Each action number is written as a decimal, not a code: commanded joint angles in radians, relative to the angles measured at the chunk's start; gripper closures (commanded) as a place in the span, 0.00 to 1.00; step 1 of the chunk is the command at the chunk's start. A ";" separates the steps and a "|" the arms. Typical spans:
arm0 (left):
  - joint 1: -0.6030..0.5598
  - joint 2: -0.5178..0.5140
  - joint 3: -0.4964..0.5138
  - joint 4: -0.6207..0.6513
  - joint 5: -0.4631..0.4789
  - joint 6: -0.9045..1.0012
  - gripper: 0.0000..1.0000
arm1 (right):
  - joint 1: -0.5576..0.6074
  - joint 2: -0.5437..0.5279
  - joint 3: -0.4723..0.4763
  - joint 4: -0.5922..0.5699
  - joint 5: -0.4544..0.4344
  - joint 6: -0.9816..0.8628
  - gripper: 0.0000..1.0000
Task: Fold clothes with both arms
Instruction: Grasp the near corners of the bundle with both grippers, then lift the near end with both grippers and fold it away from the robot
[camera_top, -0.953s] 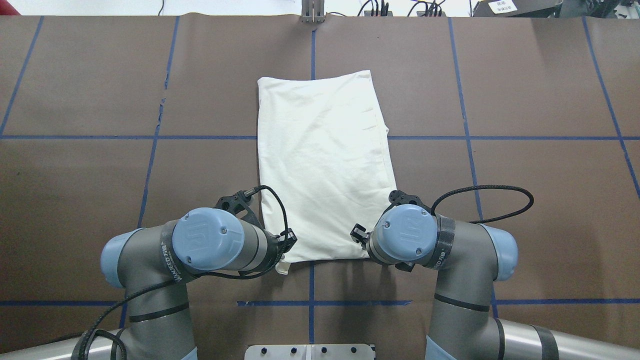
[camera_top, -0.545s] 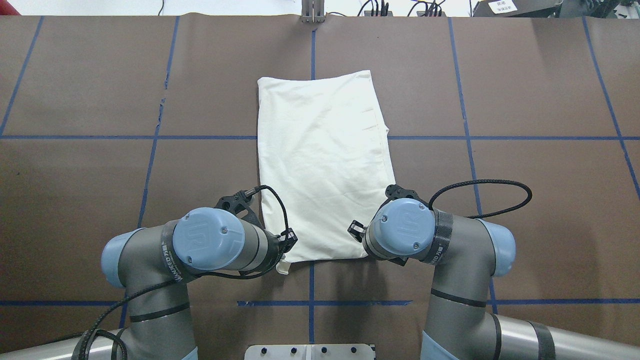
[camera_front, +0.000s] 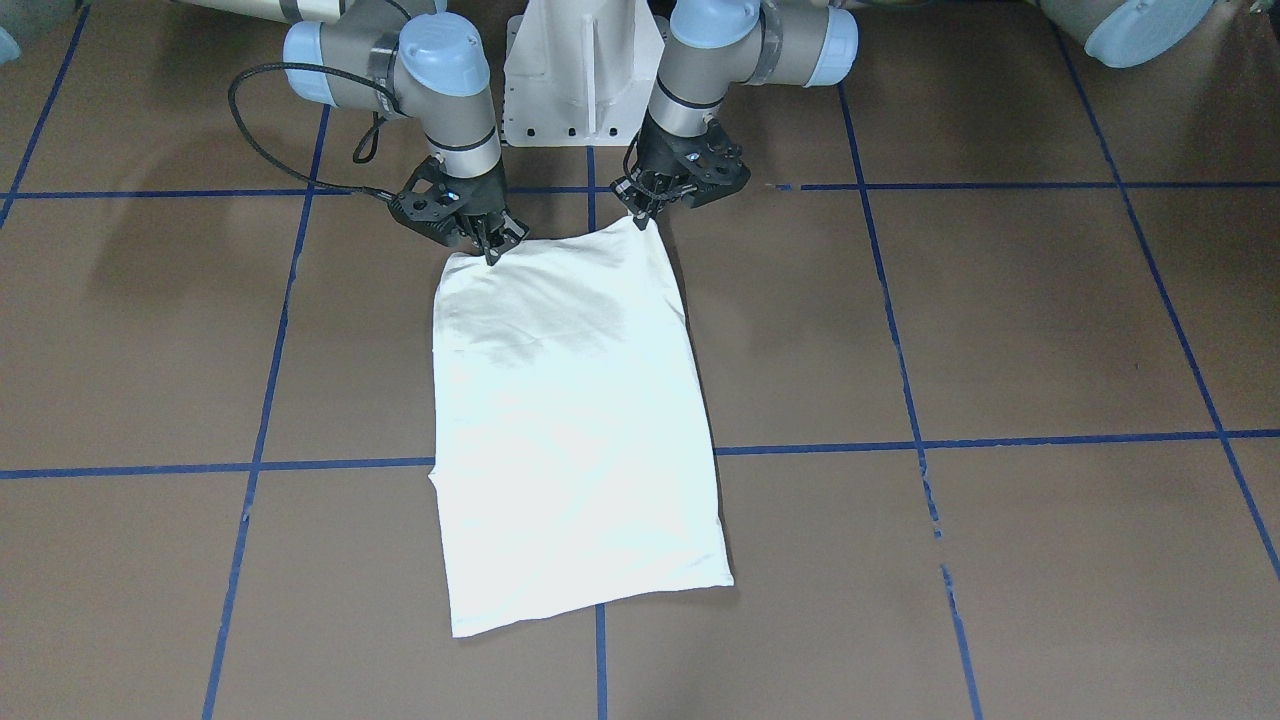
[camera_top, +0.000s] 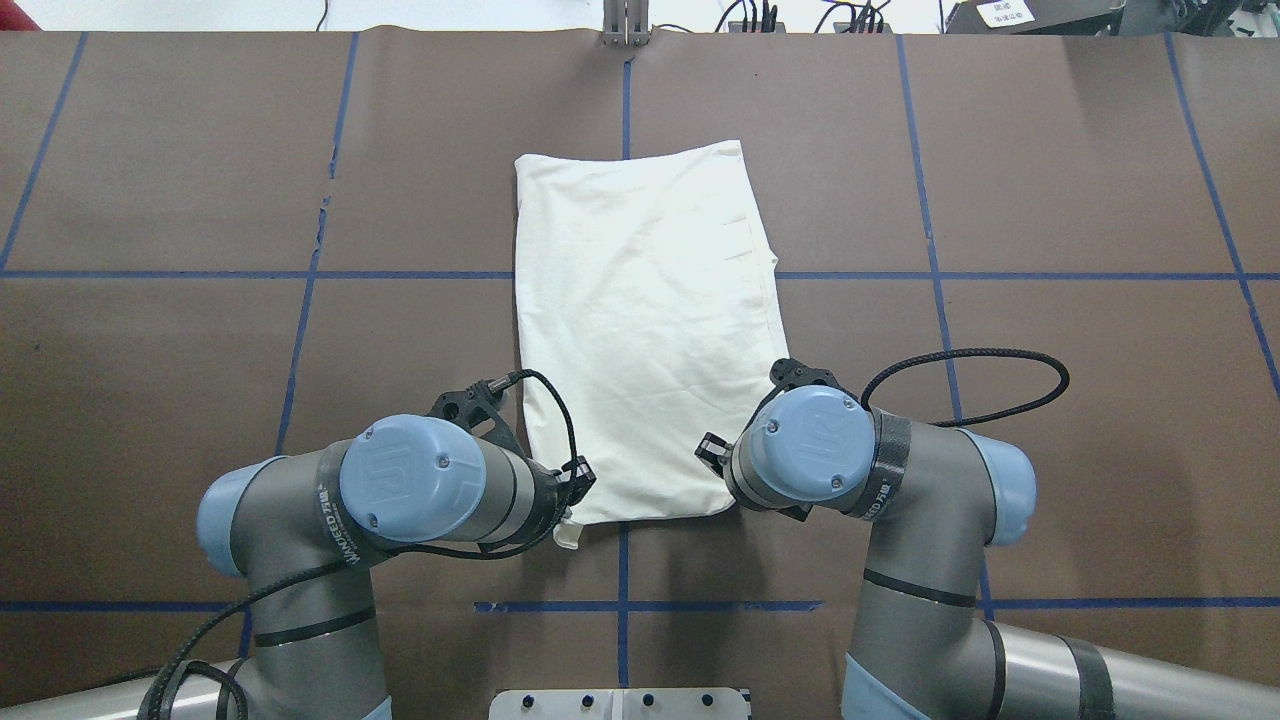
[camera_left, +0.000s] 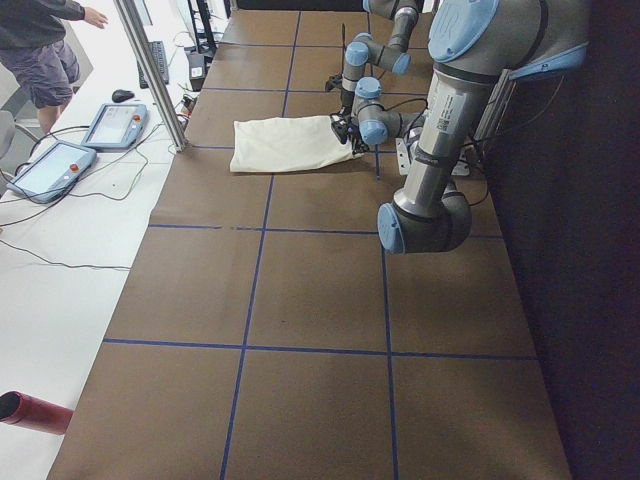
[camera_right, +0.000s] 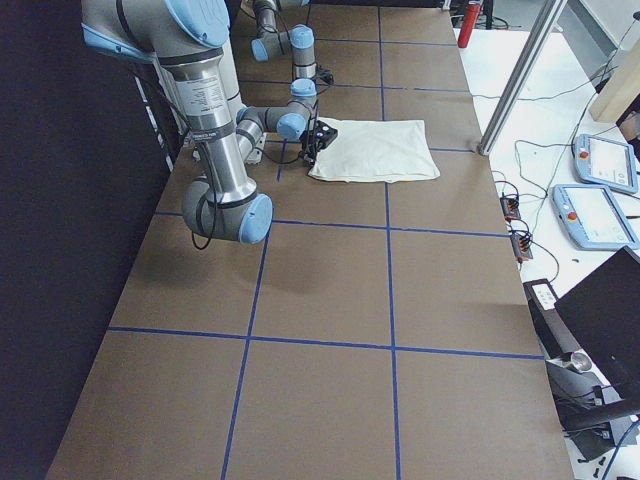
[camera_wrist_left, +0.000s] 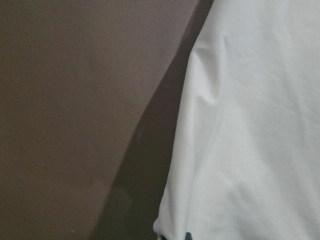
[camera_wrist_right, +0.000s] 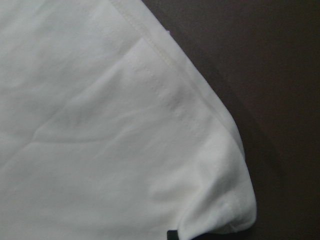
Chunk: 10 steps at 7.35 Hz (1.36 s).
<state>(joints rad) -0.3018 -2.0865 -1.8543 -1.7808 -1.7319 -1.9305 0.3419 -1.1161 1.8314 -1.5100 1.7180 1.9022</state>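
Found left jaws and right jaws each clenched on one corner of the shirt's (camera_top: 640, 320) near short edge. Noted long axis running away from both toward far hem; judged neither nearer.

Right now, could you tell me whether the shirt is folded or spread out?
Folded: the cream shirt lies as a narrow rectangle, no sleeves sticking out.

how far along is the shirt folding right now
Done: the shirt already lies as a narrow rectangle, plain side up, sleeves out of sight. In hand: the left gripper and right gripper sit at the two corners of one short end; both jaws have clamped. Left: probably folding that end over the other.
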 joint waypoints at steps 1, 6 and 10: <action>0.015 0.008 -0.069 0.009 0.002 0.001 1.00 | -0.012 -0.046 0.090 0.005 0.015 -0.053 1.00; 0.093 0.045 -0.189 0.011 0.003 0.002 1.00 | -0.045 -0.097 0.194 0.072 0.008 -0.087 1.00; -0.199 -0.024 -0.090 -0.024 -0.065 0.102 1.00 | 0.318 0.080 -0.063 0.151 0.272 -0.236 1.00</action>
<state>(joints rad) -0.3925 -2.0758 -2.0051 -1.7884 -1.7495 -1.8632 0.5419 -1.1350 1.9037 -1.3646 1.8912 1.7114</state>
